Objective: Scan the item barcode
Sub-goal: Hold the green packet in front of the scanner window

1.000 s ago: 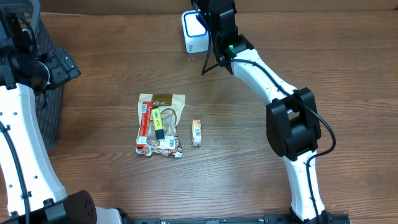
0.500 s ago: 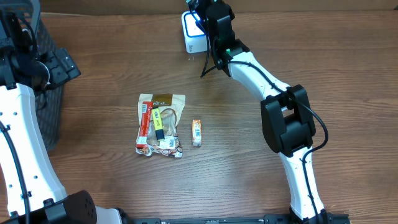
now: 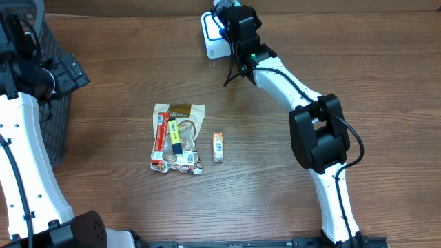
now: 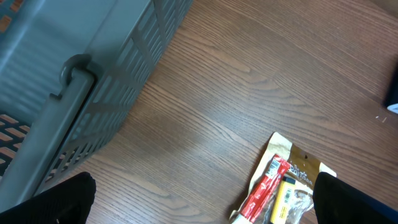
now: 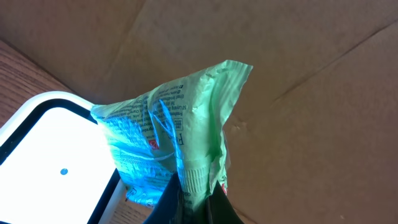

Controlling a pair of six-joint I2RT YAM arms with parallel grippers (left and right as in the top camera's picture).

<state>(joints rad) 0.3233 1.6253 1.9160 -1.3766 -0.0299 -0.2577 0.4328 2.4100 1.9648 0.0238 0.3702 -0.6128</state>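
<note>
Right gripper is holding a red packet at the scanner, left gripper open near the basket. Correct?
The packet in the right gripper is green, not red; the right wrist view shows it. It is at the scanner, and the left gripper is open near the basket.

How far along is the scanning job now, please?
Done: the right gripper is shut on a crinkled green-and-blue plastic packet. In hand: it holds the packet at the white box-shaped scanner. Left: a clear snack bag and a small orange bar lie on the table, probably waiting their turn.
</note>
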